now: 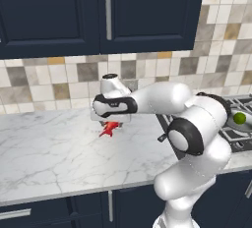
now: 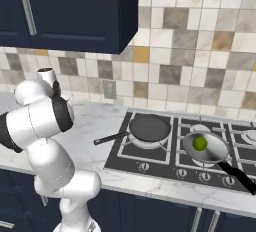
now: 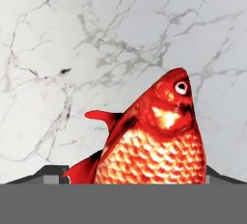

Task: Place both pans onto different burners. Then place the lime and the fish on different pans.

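Item: fish [image 3: 154, 136]. Red-orange, lying flat on the marble tabletop [image 1: 49, 148], left of the cooktop [image 2: 165, 156] and well apart from it. In the hand view it sits directly ahead of the jaws and between the two dark tips at the bottom corners; its body reaches down to the lower edge there. Long axis runs from tail at lower left to head at upper right, slightly tilted across the line of the jaws. In the left base view the fish [image 1: 110, 128] shows just under the hand.

Item: gripper [image 1: 111, 120]. Jaws released and spread wide, astride the fish, nothing grasped. Judgement: a short descent and a close should take the fish across its body; the tilt of the axis may make the grip sit off-centre.

Item: black pan [image 2: 149, 127]. On the left rear burner, handle pointing left over the cooktop edge. Contents: none visible.

Item: grey pan [image 2: 206, 147]. On a front burner to the right of the black pan, dark handle toward the lower right. Contents: lime [image 2: 200, 143], near the middle.

Judgement: both pans and the lime look placed; the fish remains, and the black pan is the free one.
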Tool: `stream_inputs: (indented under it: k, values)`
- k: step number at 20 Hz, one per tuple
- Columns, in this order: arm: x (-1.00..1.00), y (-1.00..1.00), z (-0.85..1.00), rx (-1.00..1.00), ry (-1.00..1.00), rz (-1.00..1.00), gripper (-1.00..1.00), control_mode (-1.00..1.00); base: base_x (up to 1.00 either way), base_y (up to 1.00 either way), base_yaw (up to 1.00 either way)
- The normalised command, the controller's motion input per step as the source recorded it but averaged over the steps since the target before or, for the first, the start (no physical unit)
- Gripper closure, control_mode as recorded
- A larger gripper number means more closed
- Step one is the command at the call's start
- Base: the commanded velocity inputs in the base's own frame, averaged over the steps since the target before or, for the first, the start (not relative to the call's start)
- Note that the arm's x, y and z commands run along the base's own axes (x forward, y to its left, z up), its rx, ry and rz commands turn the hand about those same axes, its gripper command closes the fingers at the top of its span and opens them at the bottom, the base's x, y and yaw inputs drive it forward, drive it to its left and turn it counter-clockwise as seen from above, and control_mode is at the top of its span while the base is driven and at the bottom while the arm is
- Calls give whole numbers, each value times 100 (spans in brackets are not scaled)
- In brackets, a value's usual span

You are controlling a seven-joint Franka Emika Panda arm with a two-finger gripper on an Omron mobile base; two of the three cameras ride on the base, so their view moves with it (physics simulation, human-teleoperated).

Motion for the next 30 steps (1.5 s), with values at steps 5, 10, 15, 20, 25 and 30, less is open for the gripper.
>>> stream_inputs:
  k: [5,10,15,20,25,30]
  values:
    - [-26,-57,13,0,3,-7,100,-100,0,0,0]
    - [-22,-58,15,0,3,-9,100,-100,0,0,0]
    - [-6,-62,20,1,1,-6,100,-100,0,0,0]
    - [0,-59,17,1,1,-6,100,-100,0,0,0]
    - [0,-48,13,0,0,-9,100,-100,0,0,0]
    - [0,-49,13,0,0,-10,100,-100,0,0,0]
